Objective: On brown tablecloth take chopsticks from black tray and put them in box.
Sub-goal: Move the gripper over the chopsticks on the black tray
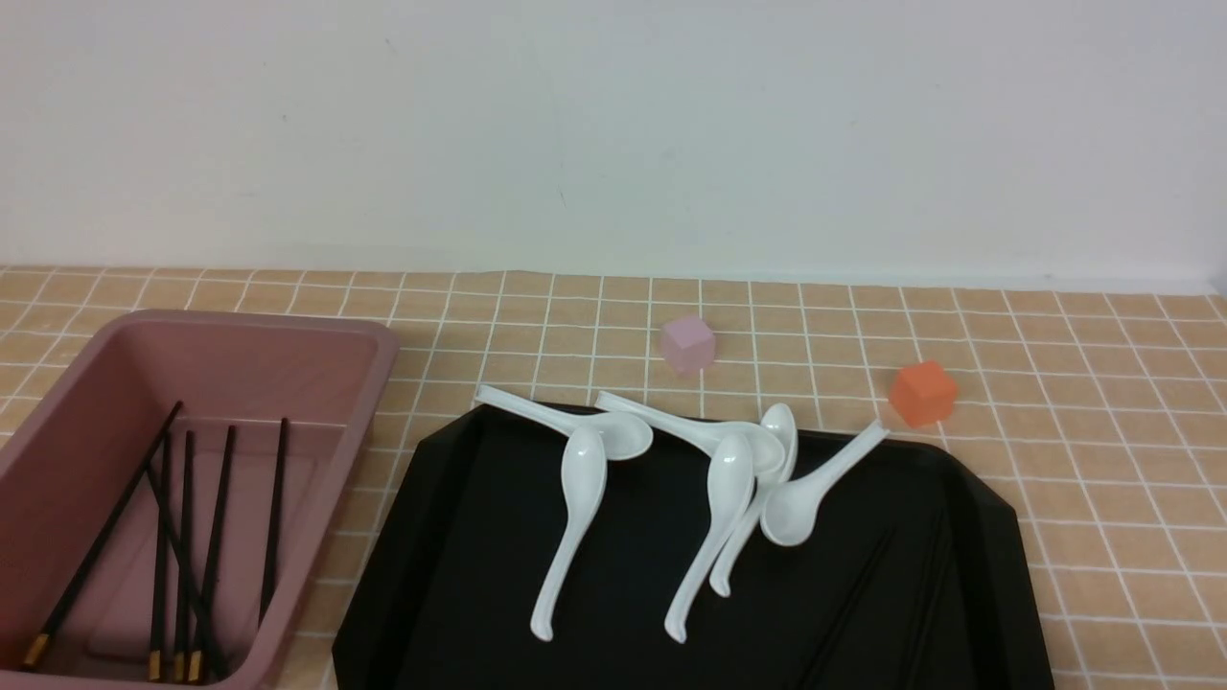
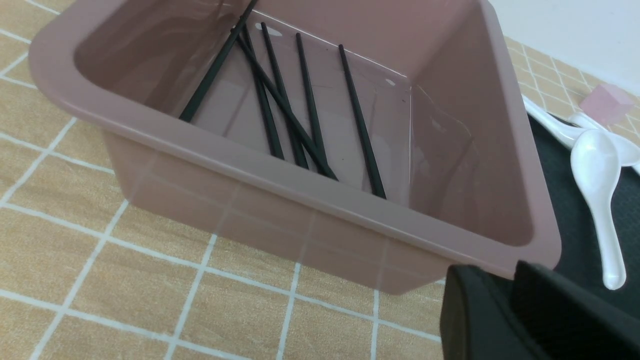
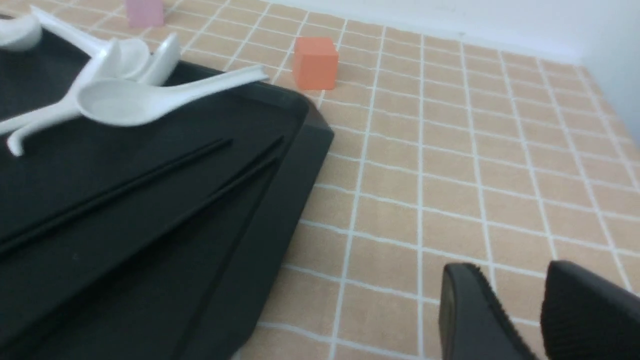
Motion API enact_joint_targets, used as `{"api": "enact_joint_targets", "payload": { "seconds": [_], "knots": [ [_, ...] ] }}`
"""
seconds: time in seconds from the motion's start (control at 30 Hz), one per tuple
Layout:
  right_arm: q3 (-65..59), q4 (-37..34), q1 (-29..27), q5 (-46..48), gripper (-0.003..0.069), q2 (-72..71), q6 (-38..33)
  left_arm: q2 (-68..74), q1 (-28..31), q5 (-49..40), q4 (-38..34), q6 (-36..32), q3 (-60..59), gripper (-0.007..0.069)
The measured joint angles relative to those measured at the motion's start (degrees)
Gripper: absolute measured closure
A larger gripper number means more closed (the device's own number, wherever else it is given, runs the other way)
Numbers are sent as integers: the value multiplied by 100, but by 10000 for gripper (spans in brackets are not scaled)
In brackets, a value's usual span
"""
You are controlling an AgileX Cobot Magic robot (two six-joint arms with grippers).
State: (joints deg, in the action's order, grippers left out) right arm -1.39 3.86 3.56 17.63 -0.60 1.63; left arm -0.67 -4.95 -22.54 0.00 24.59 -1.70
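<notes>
Well, the job is partly done. Some chopsticks already lie in the box, a few crossing each other, with their gold ends at the near wall. More black sticks wait on the black tray, on its right side. I count about three, but they are black on black and hard to see. Two of them lie very close to the tray's right rim, so I think there is little room for a finger on that side. The one lying alone has more room around it and looks easier to pick. The right gripper hangs over the brown tablecloth just right of the tray. Its fingers are a little apart and hold nothing. The left gripper is near a corner of the box, also holding nothing. Its fingers look close together, and I cannot tell if they are closed. The cloth right of the tray is bare, so that arm has space to come in. The white spoons lie in the middle of the tray, between the sticks and the box. A carried stick should go high over them and over the box's tall rim. The orange cube and the pink cube sit beyond the tray's far edge, out of the way.
</notes>
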Motion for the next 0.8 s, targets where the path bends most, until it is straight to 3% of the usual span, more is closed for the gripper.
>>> {"api": "enact_joint_targets", "payload": {
  "seconds": [0.03,0.17,0.27,0.47,0.8],
  "knots": [
    [2,-42,0,-40,419,0,108,0,0,0,0,0,0,491],
    [-2,-1923,0,-1817,419,0,2129,0,0,0,0,0,0,490],
    [-2,-2673,0,-2610,419,0,2920,0,0,0,0,0,0,487],
    [-2,-3002,0,-3254,419,0,3189,0,0,0,0,0,0,479],
    [-2,-3021,0,-3352,419,0,3195,0,0,0,0,0,0,470]
  ]
}}
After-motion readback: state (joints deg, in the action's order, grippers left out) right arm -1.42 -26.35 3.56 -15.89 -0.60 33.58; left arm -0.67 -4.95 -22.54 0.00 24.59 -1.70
